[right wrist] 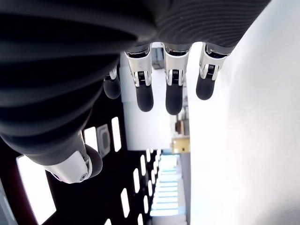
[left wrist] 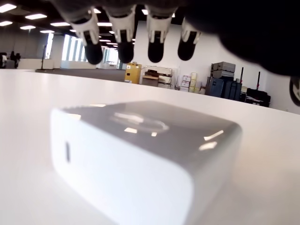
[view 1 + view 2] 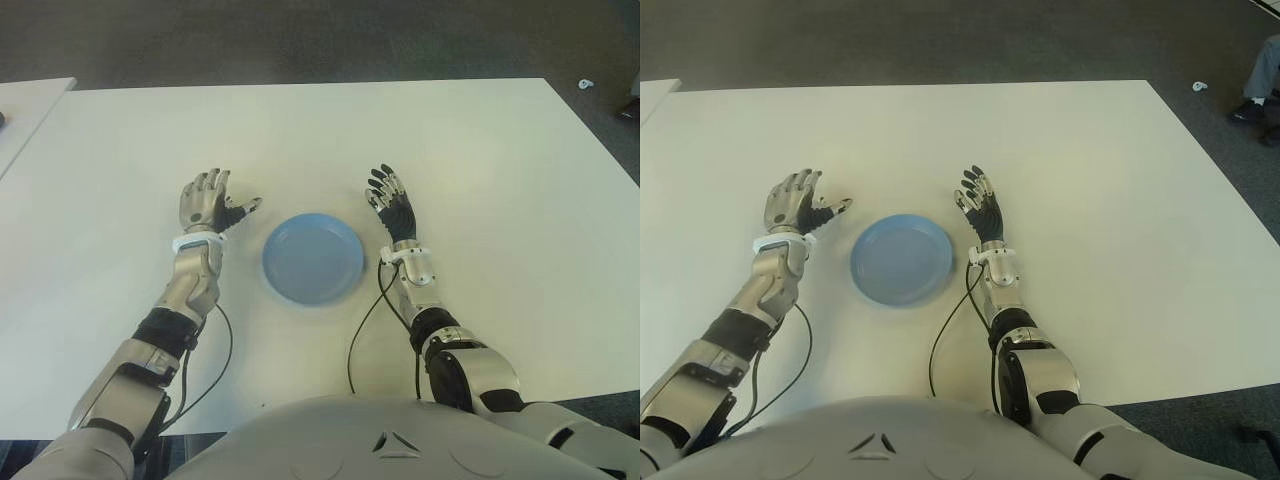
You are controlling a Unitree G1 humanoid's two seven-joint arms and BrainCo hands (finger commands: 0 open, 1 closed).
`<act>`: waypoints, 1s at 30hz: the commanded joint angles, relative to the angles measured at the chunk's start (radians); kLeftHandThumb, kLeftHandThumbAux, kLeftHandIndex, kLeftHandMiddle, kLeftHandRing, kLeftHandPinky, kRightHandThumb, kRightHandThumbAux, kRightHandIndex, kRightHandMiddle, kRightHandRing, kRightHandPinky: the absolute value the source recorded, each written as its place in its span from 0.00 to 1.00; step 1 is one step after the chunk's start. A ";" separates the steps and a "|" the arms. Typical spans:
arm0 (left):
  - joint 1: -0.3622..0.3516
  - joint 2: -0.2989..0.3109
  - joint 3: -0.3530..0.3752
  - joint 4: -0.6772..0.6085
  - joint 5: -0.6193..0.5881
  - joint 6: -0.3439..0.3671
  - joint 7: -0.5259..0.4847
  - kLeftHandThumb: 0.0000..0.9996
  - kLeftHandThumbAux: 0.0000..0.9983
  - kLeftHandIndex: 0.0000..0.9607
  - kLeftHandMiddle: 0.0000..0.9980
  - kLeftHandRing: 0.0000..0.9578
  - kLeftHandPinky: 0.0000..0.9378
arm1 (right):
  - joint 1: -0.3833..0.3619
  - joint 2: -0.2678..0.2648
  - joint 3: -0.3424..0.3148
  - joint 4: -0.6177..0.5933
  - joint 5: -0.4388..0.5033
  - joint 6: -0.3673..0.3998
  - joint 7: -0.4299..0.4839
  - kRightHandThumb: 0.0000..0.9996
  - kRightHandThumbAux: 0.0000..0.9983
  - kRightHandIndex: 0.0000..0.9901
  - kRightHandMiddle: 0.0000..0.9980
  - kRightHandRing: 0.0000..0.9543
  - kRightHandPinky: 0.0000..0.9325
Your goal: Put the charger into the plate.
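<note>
A white, rounded charger block [image 2: 140, 159] lies on the white table, seen close up in the left wrist view. My left hand [image 3: 207, 203] hovers right over it with its fingertips [image 2: 124, 37] spread and hanging above it, not touching. In the eye views the hand hides the charger. The blue plate [image 3: 313, 258] sits empty between my two hands, just right of the left hand. My right hand [image 3: 392, 203] stands to the plate's right, fingers [image 1: 144, 89] extended and holding nothing.
The white table [image 3: 480, 180] extends far and right. A second table's corner [image 3: 25, 110] shows at the far left. Black cables [image 3: 365, 320] trail from both wrists toward my body. A person's leg [image 3: 1260, 80] is on the floor beyond the far right corner.
</note>
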 commanded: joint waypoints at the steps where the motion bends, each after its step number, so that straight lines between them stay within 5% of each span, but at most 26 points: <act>1: 0.023 0.018 0.025 -0.036 -0.014 -0.027 -0.019 0.20 0.17 0.00 0.00 0.00 0.00 | 0.102 -0.001 0.001 0.087 -0.006 0.053 -0.006 0.24 0.65 0.03 0.17 0.16 0.13; 30: 0.144 0.085 0.103 -0.200 -0.030 -0.056 -0.209 0.22 0.17 0.00 0.00 0.00 0.00 | 0.102 -0.002 0.016 0.085 -0.020 0.046 -0.028 0.23 0.65 0.04 0.16 0.15 0.13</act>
